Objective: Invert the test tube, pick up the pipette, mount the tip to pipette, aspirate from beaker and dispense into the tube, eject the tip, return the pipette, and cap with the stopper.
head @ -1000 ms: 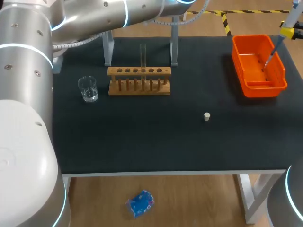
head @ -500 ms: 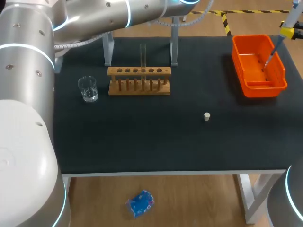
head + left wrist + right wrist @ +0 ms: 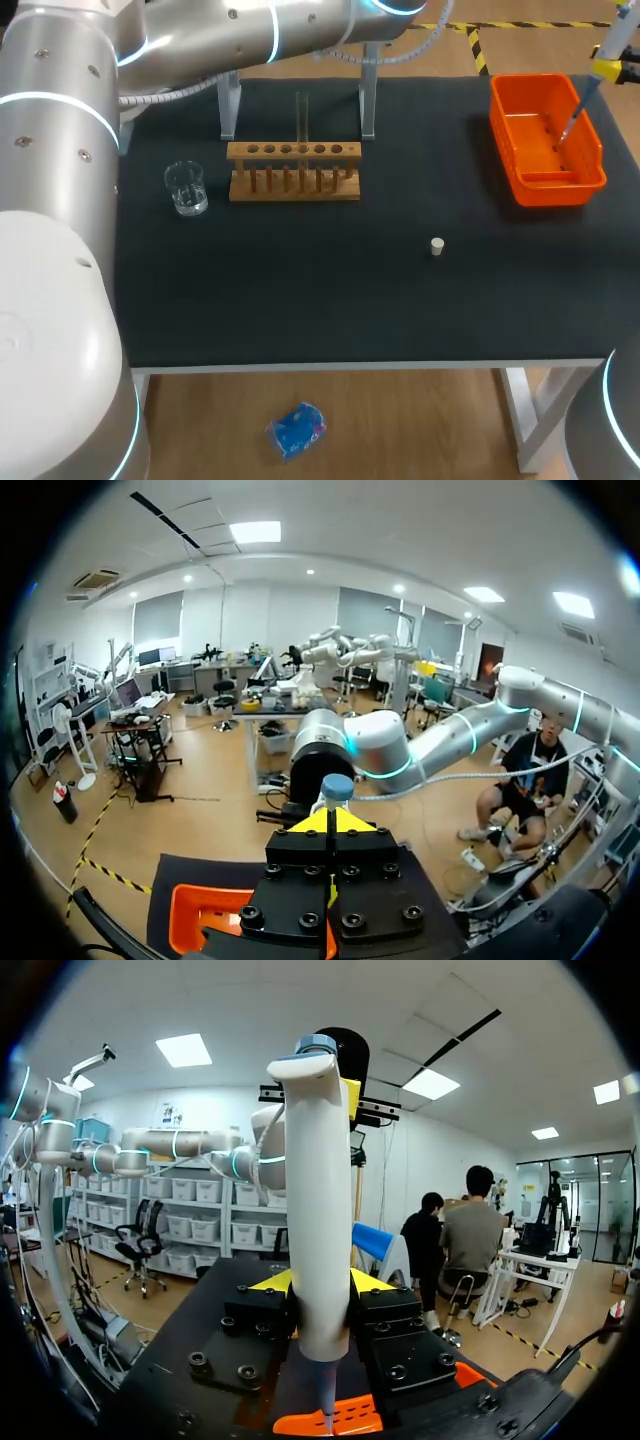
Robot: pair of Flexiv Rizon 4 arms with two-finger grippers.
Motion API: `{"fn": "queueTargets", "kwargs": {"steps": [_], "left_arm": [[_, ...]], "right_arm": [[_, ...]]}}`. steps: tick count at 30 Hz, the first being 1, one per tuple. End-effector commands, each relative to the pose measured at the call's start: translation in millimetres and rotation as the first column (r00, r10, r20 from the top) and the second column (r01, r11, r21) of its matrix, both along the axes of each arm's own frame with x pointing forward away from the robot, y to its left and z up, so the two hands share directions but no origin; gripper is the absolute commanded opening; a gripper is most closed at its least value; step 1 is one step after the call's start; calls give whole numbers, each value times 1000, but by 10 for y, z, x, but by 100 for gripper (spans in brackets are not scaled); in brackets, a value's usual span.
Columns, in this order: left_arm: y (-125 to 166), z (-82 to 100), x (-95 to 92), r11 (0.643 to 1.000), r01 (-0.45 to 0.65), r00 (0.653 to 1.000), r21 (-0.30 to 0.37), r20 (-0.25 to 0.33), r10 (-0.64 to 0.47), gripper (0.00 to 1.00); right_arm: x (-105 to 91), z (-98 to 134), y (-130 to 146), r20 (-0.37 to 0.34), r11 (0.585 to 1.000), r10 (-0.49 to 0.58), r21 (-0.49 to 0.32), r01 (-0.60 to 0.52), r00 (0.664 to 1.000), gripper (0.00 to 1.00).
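My right gripper (image 3: pixel 320 1285) is shut on the white pipette (image 3: pixel 318 1190), which stands upright between its yellow tips. In the head view the pipette (image 3: pixel 606 55) hangs at the far right, its thin tip (image 3: pixel 568 122) over the orange bin (image 3: pixel 545 140). A glass test tube (image 3: pixel 301 115) stands upright in the wooden rack (image 3: pixel 293 170). The glass beaker (image 3: pixel 186 188) is left of the rack. A small white stopper (image 3: pixel 437 246) lies on the mat. My left gripper (image 3: pixel 333 823) is shut and empty, held high facing the pipette's blue top (image 3: pixel 337 786).
Two metal stand posts (image 3: pixel 229 105) (image 3: pixel 368 100) rise behind the rack. My left arm (image 3: pixel 250 35) stretches along the table's back edge. The orange bin (image 3: pixel 200 920) lies below the left gripper. Black mat (image 3: pixel 320 290) covers the table.
My left arm's links along the back of the table have shifted slightly. The right arm and the pipette have not moved.
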State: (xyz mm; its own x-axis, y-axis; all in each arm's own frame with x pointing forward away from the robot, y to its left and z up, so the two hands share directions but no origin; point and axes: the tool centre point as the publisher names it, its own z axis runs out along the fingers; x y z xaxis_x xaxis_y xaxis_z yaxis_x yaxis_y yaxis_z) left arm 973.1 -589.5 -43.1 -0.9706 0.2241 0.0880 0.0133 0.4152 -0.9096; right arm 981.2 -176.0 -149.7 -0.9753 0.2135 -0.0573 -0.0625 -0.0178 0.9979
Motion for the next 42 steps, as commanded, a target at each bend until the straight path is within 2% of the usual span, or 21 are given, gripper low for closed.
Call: {"fn": "queueTargets", "kwargs": {"steps": [1,28,35,38,42], "left_arm": [[-18,-48,7,1000,1,1000,-7,-2,-1,0],[-37,-300,-10,999,-16,999,-37,-47,14,0],[13,-223,1,999,-30,999,-40,-27,29,0],[38,-139,2,998,-44,999,-48,-3,44,0],[82,65,8,996,-59,997,-68,49,62,0]], "right_arm": [[13,13,-9,0,1000,5,0,-5,1000,0],[13,13,-9,0,1000,5,0,-5,1000,0],[13,13,-9,0,1000,5,0,-5,1000,0],[13,13,-9,0,1000,5,0,-5,1000,0],[13,13,-9,0,1000,5,0,-5,1000,0]]}}
